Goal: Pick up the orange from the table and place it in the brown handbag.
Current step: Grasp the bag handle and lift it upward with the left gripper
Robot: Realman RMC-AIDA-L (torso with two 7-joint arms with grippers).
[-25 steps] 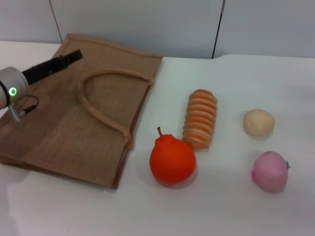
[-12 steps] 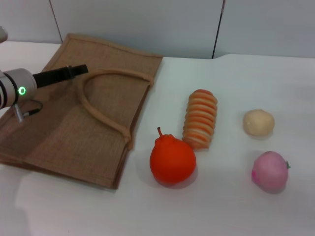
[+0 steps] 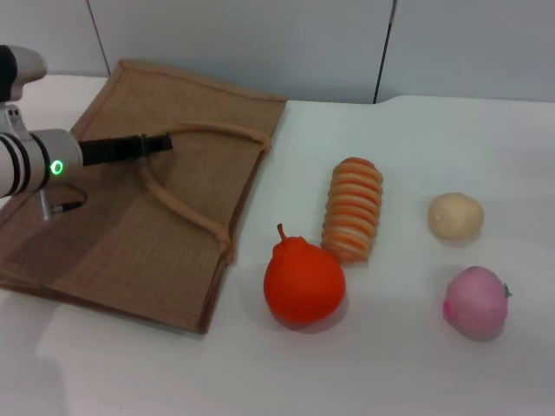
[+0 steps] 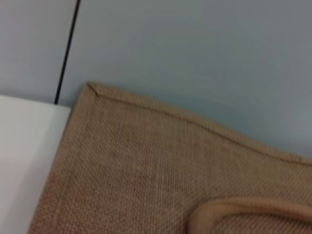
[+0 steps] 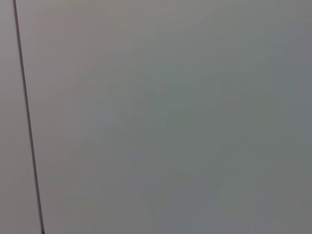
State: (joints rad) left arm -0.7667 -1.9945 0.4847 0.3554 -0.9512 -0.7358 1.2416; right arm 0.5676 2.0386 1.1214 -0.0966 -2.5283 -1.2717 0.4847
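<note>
The orange (image 3: 303, 284) stands on the white table (image 3: 408, 373), just right of the brown handbag's near right corner. The brown handbag (image 3: 113, 234) lies flat at the left, with a looped handle (image 3: 186, 212) on top. My left gripper (image 3: 163, 141) reaches in from the left and hovers over the bag, near the far end of the handle loop, well away from the orange. The left wrist view shows the bag's far corner (image 4: 146, 165) and a bit of handle (image 4: 243, 214). My right gripper is out of view; its wrist view shows only the wall.
A long orange-and-cream striped roll (image 3: 353, 208) lies just behind and right of the orange. A beige ball (image 3: 455, 216) and a pink peach-like ball (image 3: 476, 301) sit at the right. A grey wall (image 3: 260, 43) rises behind the table.
My left arm has swung in from the left edge, and its gripper tip has moved right and slightly down across the bag to the handle loop. The fruits have not moved.
</note>
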